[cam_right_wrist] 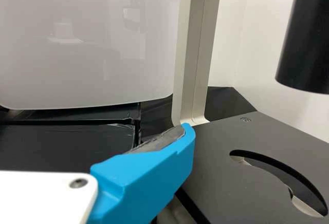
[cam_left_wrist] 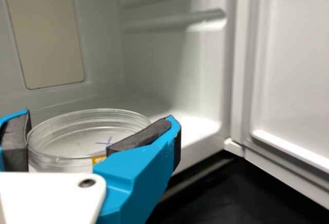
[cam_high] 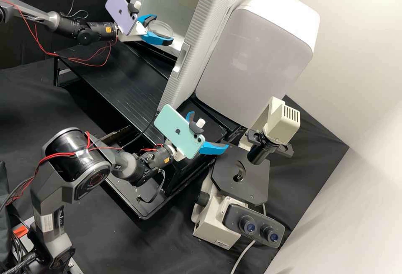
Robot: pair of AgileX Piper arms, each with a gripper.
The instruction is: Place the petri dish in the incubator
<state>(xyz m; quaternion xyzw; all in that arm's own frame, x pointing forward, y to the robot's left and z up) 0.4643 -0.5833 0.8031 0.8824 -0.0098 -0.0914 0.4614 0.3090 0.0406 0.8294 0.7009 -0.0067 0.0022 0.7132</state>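
1. Left end effector (cam_high: 160, 29) is clamped on the petri dish (cam_left_wrist: 82, 136); dish held level in the air at the incubator (cam_left_wrist: 169, 80) mouth, can't tell if it's past the front lip (cam_left_wrist: 205, 147)
2. Done, by the look of it: pick and carry. Left: go in, lower onto the incubator floor (cam_left_wrist: 198, 124), release, back out
3. Door (cam_left_wrist: 293, 80) swung wide, open room on that side; floor ahead looks bare, shelf ledges (cam_left_wrist: 175, 21) sit well above the dish
4. Tightest margins are probably the front lip and the near side wall
5. Right end effector (cam_high: 211, 136) has fingers apart, holds nothing, sits just beside the microscope stage (cam_right_wrist: 247, 157), well apart from the incubator mouth
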